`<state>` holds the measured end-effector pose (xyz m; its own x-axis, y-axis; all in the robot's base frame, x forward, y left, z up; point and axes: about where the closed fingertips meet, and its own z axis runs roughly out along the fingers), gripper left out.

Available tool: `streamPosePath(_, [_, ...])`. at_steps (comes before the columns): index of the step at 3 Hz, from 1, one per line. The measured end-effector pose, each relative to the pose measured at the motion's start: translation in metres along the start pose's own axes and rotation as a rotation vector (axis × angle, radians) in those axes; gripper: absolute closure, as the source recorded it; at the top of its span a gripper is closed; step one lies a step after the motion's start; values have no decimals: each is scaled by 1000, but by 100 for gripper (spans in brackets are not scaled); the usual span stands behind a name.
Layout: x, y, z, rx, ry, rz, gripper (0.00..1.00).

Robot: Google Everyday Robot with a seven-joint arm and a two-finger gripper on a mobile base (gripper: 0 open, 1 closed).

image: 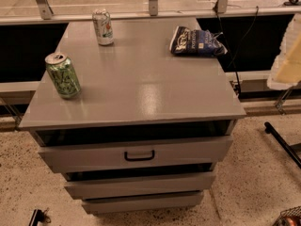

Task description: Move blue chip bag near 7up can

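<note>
The blue chip bag (pixel 196 42) lies flat at the back right of the grey cabinet top (pixel 141 84), dark blue with white lettering. The 7up can (pixel 103 27) stands upright at the back left, pale white-silver with green and a small red mark. The bag and the can are far apart, about a third of the top's width. My gripper (pixel 287 55) shows as a pale white and yellowish shape at the right edge of the view, off the cabinet's right side and to the right of the bag, touching nothing.
A bright green can with black pattern (pixel 63 75) stands near the front left corner. The cabinet has a top drawer with a black handle (pixel 139 155), pulled out a little, and two drawers below it. A black rod (pixel 282 142) crosses the floor at the right.
</note>
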<state>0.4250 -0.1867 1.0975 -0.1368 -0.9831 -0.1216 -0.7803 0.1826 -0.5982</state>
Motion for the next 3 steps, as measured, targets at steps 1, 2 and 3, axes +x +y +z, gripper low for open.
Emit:
streamPosePath(1, [0,0,0,0,0,0,0])
streamPosePath(2, [0,-1,0,2,0,0,0])
streamPosePath(3, [-3,-35,15,44,-6,-18,0])
